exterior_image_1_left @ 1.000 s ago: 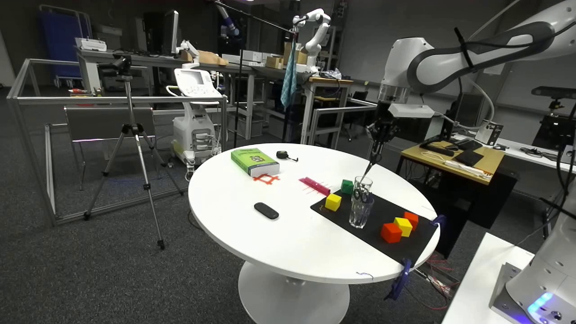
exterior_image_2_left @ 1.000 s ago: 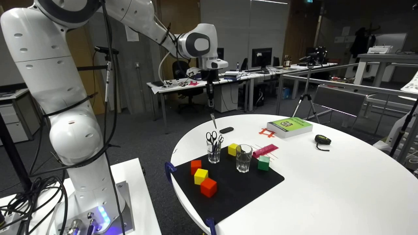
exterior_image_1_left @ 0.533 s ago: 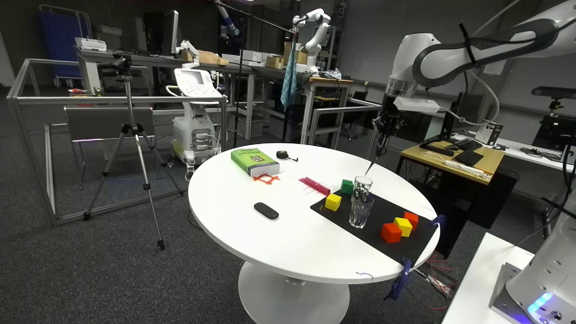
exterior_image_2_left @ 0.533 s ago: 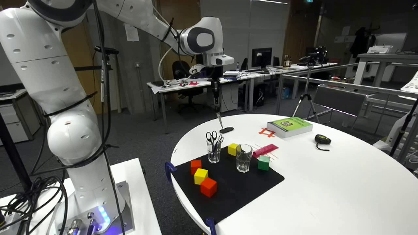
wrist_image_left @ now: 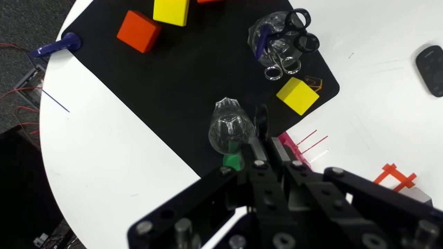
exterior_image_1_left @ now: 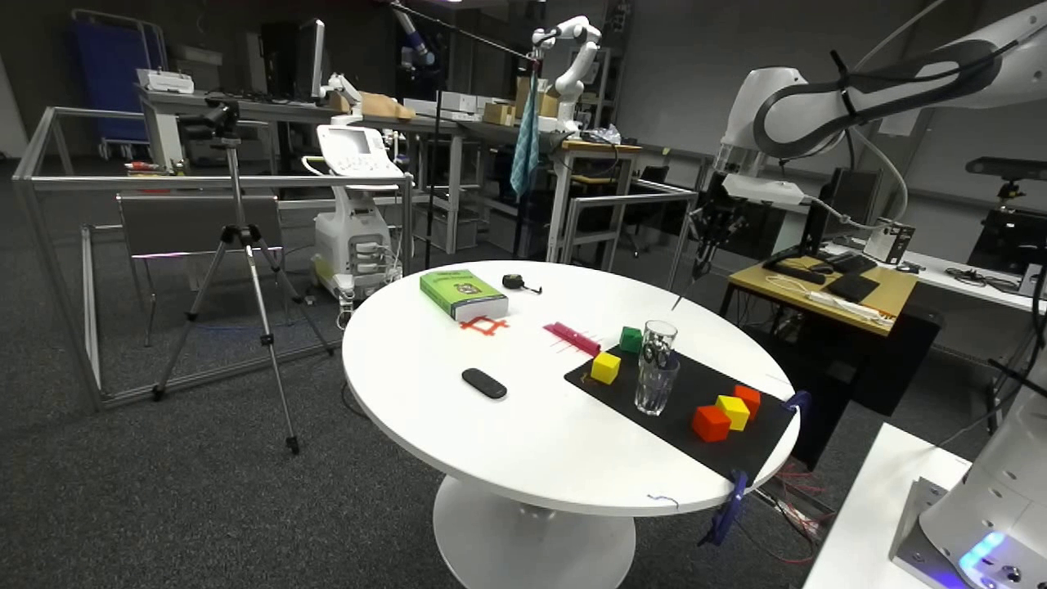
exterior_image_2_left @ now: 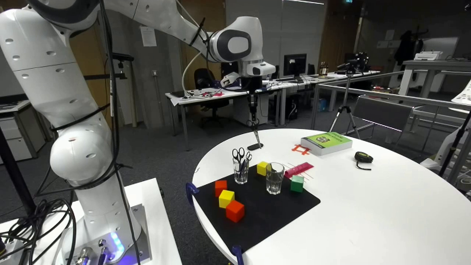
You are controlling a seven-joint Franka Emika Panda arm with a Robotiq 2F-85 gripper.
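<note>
My gripper (exterior_image_2_left: 254,116) is shut on a pair of scissors (exterior_image_2_left: 257,137), which hangs with its blades down in the air above the white table. A dark handle loop of the held scissors (wrist_image_left: 262,121) shows just beyond the fingertips in the wrist view. The clear glass (wrist_image_left: 231,133) with nothing in it appears beside the fingers, with the green cube (wrist_image_left: 232,161) partly hidden behind them. Another glass (exterior_image_2_left: 241,173) holds more scissors and a dark blue item. Both glasses stand upright on the black mat (exterior_image_2_left: 268,221), near a yellow cube (exterior_image_2_left: 262,168).
Two red cubes (exterior_image_2_left: 235,211) and a yellow cube (exterior_image_2_left: 226,199) sit near the mat's edge. Blue clamps (exterior_image_2_left: 191,193) grip the table rim. Farther off lie a pink strip (exterior_image_2_left: 300,169), a black remote (exterior_image_1_left: 484,383), a thick green book (exterior_image_2_left: 325,142) and a tape measure (exterior_image_2_left: 363,157).
The gripper has shifted to the right in both exterior views, carrying the scissors. The scissors have turned, so their handle loops now show. The glasses and cubes have stayed put.
</note>
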